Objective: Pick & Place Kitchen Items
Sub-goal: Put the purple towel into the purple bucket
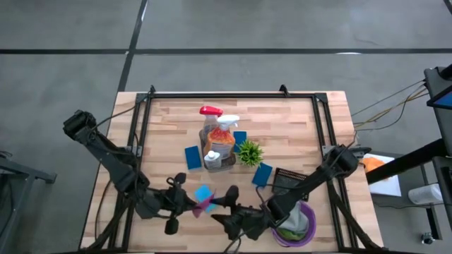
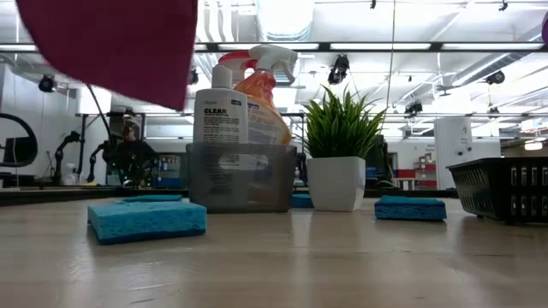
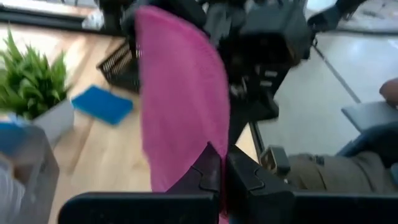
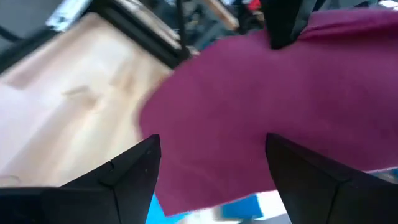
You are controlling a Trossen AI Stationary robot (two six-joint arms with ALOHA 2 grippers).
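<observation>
A magenta cloth (image 1: pixel 205 205) hangs above the table's near middle, with my left gripper (image 1: pixel 192 204) shut on it. In the low view the cloth (image 2: pixel 111 43) is well clear of the tabletop, over a blue sponge (image 2: pixel 145 219). My right gripper (image 4: pixel 211 168) faces it from the right, open, with both fingers to the right of the cloth (image 4: pixel 249 112); I see no touch. Two spray bottles (image 1: pixel 215 130) stand in a clear bin (image 2: pixel 240 178) at the table's middle. Other blue sponges (image 1: pixel 193 156) (image 1: pixel 262 173) lie flat around it. My left gripper pinches the magenta cloth between its two shut fingers (image 3: pixel 245 177) at the cloth's near part (image 3: pixel 186 165); edge or fold, I cannot tell. The fingers come from the table's left, slanting a little down. The cloth spreads out beyond the fingertips, clear of the table.
A small green plant (image 1: pixel 248 152) in a white pot stands right of the bin. A black basket (image 1: pixel 289 180) and a purple bowl (image 1: pixel 308 227) holding cloths sit at the near right, under my right arm. A black frame (image 1: pixel 233 94) borders the tabletop.
</observation>
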